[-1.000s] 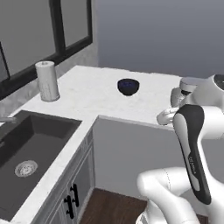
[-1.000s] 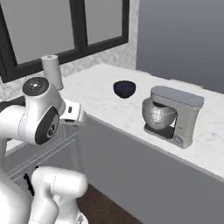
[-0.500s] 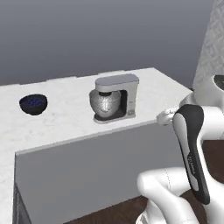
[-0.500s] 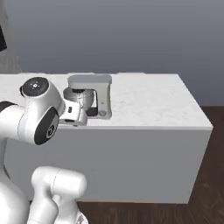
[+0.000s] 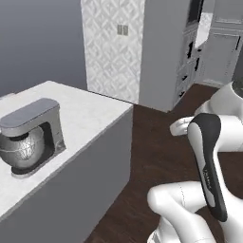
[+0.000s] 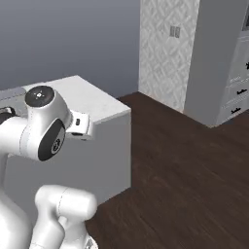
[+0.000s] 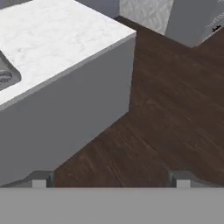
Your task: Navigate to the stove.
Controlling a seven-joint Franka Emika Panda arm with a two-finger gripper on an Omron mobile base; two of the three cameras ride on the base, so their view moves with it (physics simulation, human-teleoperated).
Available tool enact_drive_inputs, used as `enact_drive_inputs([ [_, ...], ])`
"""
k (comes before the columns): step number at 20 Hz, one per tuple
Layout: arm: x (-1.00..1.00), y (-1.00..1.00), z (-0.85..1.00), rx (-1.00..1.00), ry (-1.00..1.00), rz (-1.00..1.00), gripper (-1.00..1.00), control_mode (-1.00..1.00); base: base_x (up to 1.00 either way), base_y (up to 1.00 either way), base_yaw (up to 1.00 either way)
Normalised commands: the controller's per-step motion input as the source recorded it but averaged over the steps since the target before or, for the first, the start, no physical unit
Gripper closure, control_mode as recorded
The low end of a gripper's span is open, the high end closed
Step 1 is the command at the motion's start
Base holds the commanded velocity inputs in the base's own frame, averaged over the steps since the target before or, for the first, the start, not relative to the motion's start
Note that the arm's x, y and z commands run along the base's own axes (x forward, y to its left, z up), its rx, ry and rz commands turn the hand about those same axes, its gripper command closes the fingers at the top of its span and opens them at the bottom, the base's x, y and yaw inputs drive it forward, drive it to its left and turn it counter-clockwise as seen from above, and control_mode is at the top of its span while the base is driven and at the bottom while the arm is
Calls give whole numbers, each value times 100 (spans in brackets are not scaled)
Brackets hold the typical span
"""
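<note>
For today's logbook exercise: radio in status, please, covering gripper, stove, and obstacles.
Gripper open, empty. Stove not sighted. Counter with stand mixer left; dark wood floor open ahead.

Stand mixer (image 5: 32,137) on the white counter (image 5: 90,111): its bowl front and base clear, but the far side is hidden behind its own body. In the hand view only a grey corner of the mixer shows at the left edge, the rest cut off. Tall grey cabinets (image 5: 182,52) beyond the counter's end run off the top edge; drawer handles too small to make out. Gripper fingertips (image 7: 40,180) barely clear the bottom band, spacing wide, pads unreadable.
</note>
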Motion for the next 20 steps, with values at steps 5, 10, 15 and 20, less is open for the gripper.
enact_drive_inputs([
  [5, 0, 0, 0, 0, 0, 0, -100, 100, 0, -4, -98],
  [10, 0, 0, 0, 0, 0, 0, -100, 100, 37, -11, -74],
  [15, 0, 0, 0, 0, 0, 0, -100, 100, 100, -7, -46],
  [20, 0, 0, 0, 0, 0, 0, -100, 100, 100, -13, -43],
])
